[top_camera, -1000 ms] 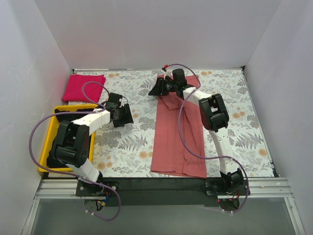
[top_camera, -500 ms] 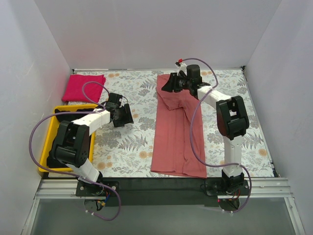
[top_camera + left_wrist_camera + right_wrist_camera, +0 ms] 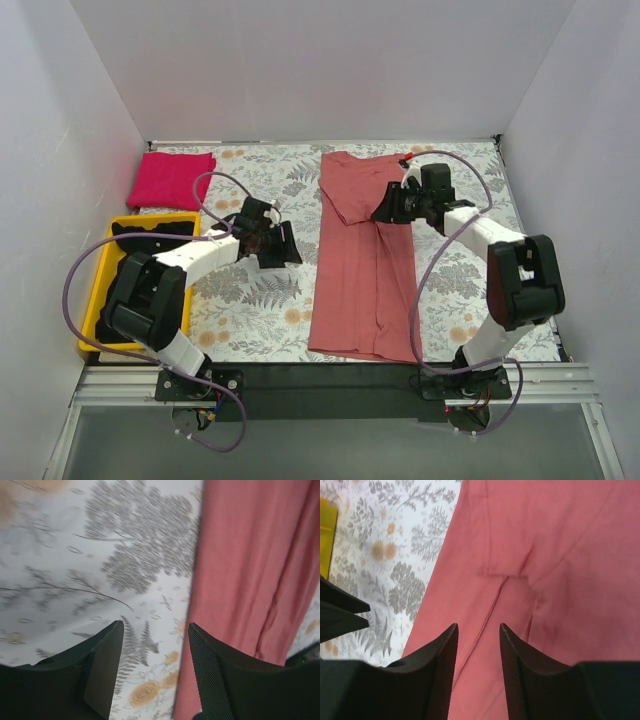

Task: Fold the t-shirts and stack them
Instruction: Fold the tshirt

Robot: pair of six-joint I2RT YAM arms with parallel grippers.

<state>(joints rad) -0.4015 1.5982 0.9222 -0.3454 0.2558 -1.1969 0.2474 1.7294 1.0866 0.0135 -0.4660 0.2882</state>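
Right pincer [image 3: 478, 626] drawn back from the far hem, now above the salmon t-shirt [image 3: 365, 280], jaws spread, empty, left pincer [image 3: 156, 625] spread too, over the table [image 3: 250, 300] just beside its left edge

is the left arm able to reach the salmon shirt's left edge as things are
Probably yes. The left gripper hangs open just left of the salmon shirt, with only flowered tablecloth between them; the right gripper works farther up it.

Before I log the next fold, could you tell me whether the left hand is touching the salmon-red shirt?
Apart. The top view shows a strip of floral tablecloth between the left hand and the left edge of the salmon-red shirt.
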